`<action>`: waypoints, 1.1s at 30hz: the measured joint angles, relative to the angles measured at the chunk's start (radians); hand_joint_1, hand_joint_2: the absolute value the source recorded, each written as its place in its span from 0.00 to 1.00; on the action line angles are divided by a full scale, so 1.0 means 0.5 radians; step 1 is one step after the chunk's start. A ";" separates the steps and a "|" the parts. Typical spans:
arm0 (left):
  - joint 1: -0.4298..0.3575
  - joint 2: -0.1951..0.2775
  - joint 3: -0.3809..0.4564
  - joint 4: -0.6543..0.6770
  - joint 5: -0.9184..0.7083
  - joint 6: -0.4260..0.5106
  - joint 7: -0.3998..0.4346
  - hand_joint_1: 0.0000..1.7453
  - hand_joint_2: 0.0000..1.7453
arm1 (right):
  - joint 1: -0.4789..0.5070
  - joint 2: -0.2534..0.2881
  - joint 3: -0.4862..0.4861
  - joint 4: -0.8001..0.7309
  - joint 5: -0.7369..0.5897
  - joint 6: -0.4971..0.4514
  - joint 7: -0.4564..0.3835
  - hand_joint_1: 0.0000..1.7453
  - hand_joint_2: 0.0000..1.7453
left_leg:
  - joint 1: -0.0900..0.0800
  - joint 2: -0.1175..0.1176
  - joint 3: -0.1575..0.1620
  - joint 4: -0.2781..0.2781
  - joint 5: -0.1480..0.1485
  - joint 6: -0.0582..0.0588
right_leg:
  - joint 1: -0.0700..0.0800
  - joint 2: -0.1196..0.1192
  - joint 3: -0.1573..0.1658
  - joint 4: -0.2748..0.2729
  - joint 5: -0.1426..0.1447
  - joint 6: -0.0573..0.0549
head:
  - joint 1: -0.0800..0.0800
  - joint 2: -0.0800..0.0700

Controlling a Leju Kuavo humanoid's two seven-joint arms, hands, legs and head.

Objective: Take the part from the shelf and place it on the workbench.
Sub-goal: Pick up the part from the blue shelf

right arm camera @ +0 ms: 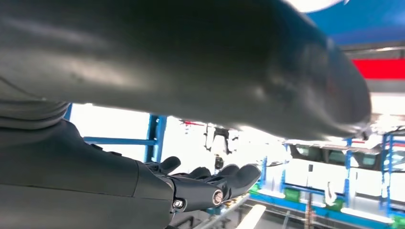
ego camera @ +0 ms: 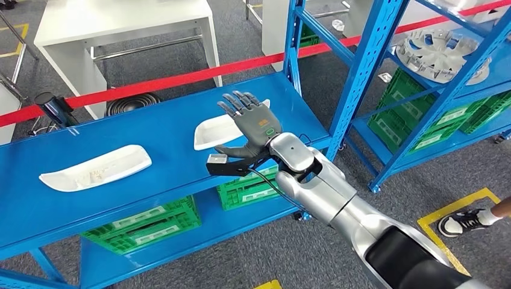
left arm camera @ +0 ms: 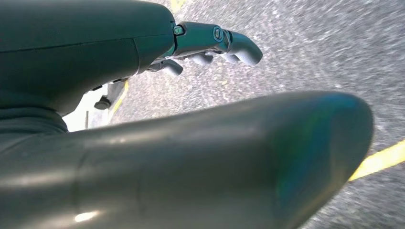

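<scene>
Shelving in blue metal (ego camera: 90,180) runs across the scene, its top board carrying two parts. On the left lies a long white shallow moulded plastic part (ego camera: 96,168), well apart from the robot. Further right, a second white tray-like plastic part (ego camera: 217,130) lies on the same board, partly behind the right hand (ego camera: 253,123), which is raised just over its right end with fingers (ego camera: 238,101) spread wide and holding nothing. Whether the palm touches the part cannot be told. The left hand (left arm camera: 210,45) hangs over grey speckled floor (left arm camera: 310,43) with its fingers loosely curled on nothing. Far off stands a white desk (ego camera: 120,30), beyond a red barrier tape (ego camera: 181,78). Green plastic crates (ego camera: 147,223) sit on the lower shelf.
</scene>
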 joint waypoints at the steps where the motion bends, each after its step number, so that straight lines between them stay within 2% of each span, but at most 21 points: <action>1: -0.002 0.000 0.000 0.000 -0.006 -0.001 0.004 0.00 0.00 | 0.010 0.006 -0.004 0.000 0.000 0.000 0.001 0.00 0.00 | 0.000 0.001 -0.073 0.125 -0.045 -0.006 | 0.001 0.000 0.013 -0.001 -0.012 -0.010 | -0.001 0.000; 3: 0.000 0.000 0.000 0.000 -0.012 -0.001 0.012 0.00 0.00 | 0.043 0.018 -0.007 0.000 0.001 0.000 0.005 0.00 0.00 | 0.000 0.002 -0.221 0.338 -0.146 -0.013 | 0.003 0.002 0.040 -0.001 -0.038 -0.017 | -0.001 0.000; 4: 0.002 0.001 0.000 0.000 -0.012 -0.001 0.015 0.00 0.00 | 0.062 0.022 -0.007 0.000 0.001 0.001 0.006 0.00 0.00 | 0.000 0.002 -0.263 0.372 -0.157 -0.014 | 0.005 0.004 0.057 0.000 -0.053 -0.017 | -0.001 0.000; 5: 0.004 0.002 0.000 0.000 -0.012 -0.001 0.017 0.00 0.00 | 0.077 0.027 -0.008 0.000 0.002 0.002 0.007 0.00 0.00 | 0.000 0.002 -0.268 0.329 -0.116 -0.010 | 0.005 0.006 0.077 0.000 -0.069 -0.016 | -0.002 0.000; 7: 0.005 0.004 0.000 0.000 -0.013 -0.001 0.017 0.00 0.00 | 0.095 0.040 -0.011 0.000 0.006 0.002 0.008 0.00 0.00 | 0.000 0.002 -0.196 0.074 0.074 -0.001 | 0.005 0.009 0.119 0.000 -0.101 -0.008 | -0.002 0.000; 8: 0.003 0.005 0.000 0.000 -0.013 -0.001 0.016 0.00 0.00 | 0.100 0.049 -0.013 0.000 0.010 0.002 0.009 0.00 0.00 | -0.003 0.003 -0.153 -0.065 0.144 0.005 | 0.008 0.010 0.135 0.003 -0.116 -0.001 | -0.003 0.000; 10: -0.002 0.006 0.000 0.000 -0.014 -0.002 0.015 0.00 0.00 | 0.106 0.061 -0.017 0.001 0.018 0.002 0.012 0.00 0.00 | -0.009 0.003 -0.103 -0.211 0.189 0.025 | 0.013 0.013 0.147 0.007 -0.139 0.021 | -0.005 0.000; 13: -0.003 0.002 0.000 -0.001 -0.017 -0.008 0.014 0.00 0.00 | 0.116 0.069 -0.030 0.001 0.022 0.001 0.013 0.00 0.00 | -0.003 0.000 -0.068 -0.227 0.183 0.067 | 0.018 0.015 0.157 0.043 -0.152 0.055 | -0.005 0.000; 15: -0.007 0.002 0.000 -0.002 -0.022 -0.012 0.015 0.00 0.00 | 0.114 0.070 -0.040 0.001 0.024 0.002 0.011 0.00 0.00 | 0.003 -0.001 -0.036 -0.230 0.173 0.089 | 0.013 0.009 0.095 0.173 -0.197 0.078 | -0.002 0.000; 18: -0.013 0.004 0.000 -0.005 -0.026 -0.012 0.018 0.00 0.00 | 0.124 0.070 -0.048 0.001 0.024 0.005 0.007 0.00 0.00 | 0.004 -0.001 -0.014 -0.230 0.145 0.099 | 0.000 0.002 -0.147 0.546 -0.339 0.107 | 0.001 0.000; 19: -0.012 0.004 0.000 -0.005 -0.026 -0.012 0.019 0.00 0.00 | 0.132 0.070 -0.049 0.002 0.024 0.006 0.006 0.00 0.00 | 0.004 -0.002 -0.005 -0.229 0.132 0.097 | -0.004 0.001 -0.206 0.605 -0.350 0.110 | 0.002 0.000; 20: -0.010 0.003 0.000 -0.005 -0.026 -0.013 0.019 0.00 0.00 | 0.138 0.070 -0.051 0.002 0.024 0.007 0.006 0.00 0.00 | 0.004 -0.002 0.007 -0.227 0.119 0.094 | -0.007 0.000 -0.225 0.584 -0.314 0.110 | 0.002 0.000; 21: -0.009 0.003 0.000 -0.005 -0.026 -0.013 0.019 0.00 0.00 | 0.140 0.071 -0.054 0.003 0.024 0.008 0.006 0.00 0.00 | 0.005 -0.002 0.024 -0.226 0.105 0.090 | -0.009 -0.002 -0.204 0.489 -0.237 0.107 | 0.002 0.000; 22: -0.009 0.002 0.000 -0.005 -0.027 -0.014 0.018 0.00 0.00 | 0.140 0.071 -0.057 0.003 0.026 0.011 0.006 0.00 0.00 | 0.005 -0.002 0.043 -0.226 0.088 0.084 | -0.010 -0.005 -0.152 0.336 -0.136 0.102 | 0.002 0.000; 23: -0.010 0.002 0.000 -0.005 -0.029 -0.014 0.016 0.00 0.00 | 0.140 0.071 -0.059 0.003 0.029 0.016 0.006 0.00 0.00 | 0.004 -0.002 0.061 -0.226 0.074 0.075 | -0.006 -0.008 -0.101 0.200 -0.072 0.094 | 0.001 0.000; 24: -0.013 0.003 0.000 -0.006 -0.033 -0.015 0.015 0.00 0.00 | 0.140 0.072 -0.061 0.003 0.032 0.021 0.006 0.00 0.00 | 0.003 -0.002 0.073 -0.228 0.062 0.065 | 0.000 -0.011 -0.063 0.101 -0.050 0.083 | 0.001 0.000; 25: -0.015 0.003 0.000 -0.006 -0.038 -0.015 0.015 0.00 0.00 | 0.141 0.075 -0.062 0.003 0.035 0.027 0.005 0.00 0.00 | 0.002 0.000 0.080 -0.233 0.051 0.052 | 0.007 -0.012 -0.039 0.046 -0.048 0.071 | 0.002 0.000; 26: -0.017 0.003 0.000 -0.006 -0.042 -0.015 0.014 0.00 0.00 | 0.142 0.077 -0.063 0.003 0.037 0.030 0.005 0.00 0.00 | 0.000 0.000 0.086 -0.228 0.051 0.037 | 0.011 -0.010 -0.035 0.038 -0.067 0.057 | 0.001 0.000; 29: -0.020 0.003 0.000 -0.007 -0.047 -0.015 0.013 0.00 0.00 | 0.144 0.086 -0.069 0.003 0.040 0.034 0.004 0.00 0.00 | 0.001 0.002 0.079 -0.158 0.049 0.003 | 0.004 -0.002 0.012 0.019 -0.045 0.004 | 0.000 0.000; 31: -0.026 0.003 0.000 -0.007 -0.047 -0.016 0.012 0.00 0.00 | 0.143 0.097 -0.071 0.003 0.041 0.035 0.003 0.00 0.00 | 0.004 0.004 -0.020 0.021 -0.019 -0.009 | 0.004 -0.003 0.048 0.015 -0.064 -0.023 | -0.003 0.000; 33: -0.027 0.003 0.000 -0.007 -0.047 -0.016 0.014 0.00 0.00 | 0.152 0.105 -0.072 0.003 0.042 0.038 0.002 0.00 0.00 | 0.004 0.004 -0.176 0.268 -0.124 -0.017 | 0.011 -0.001 0.077 0.016 -0.091 -0.036 | -0.005 0.000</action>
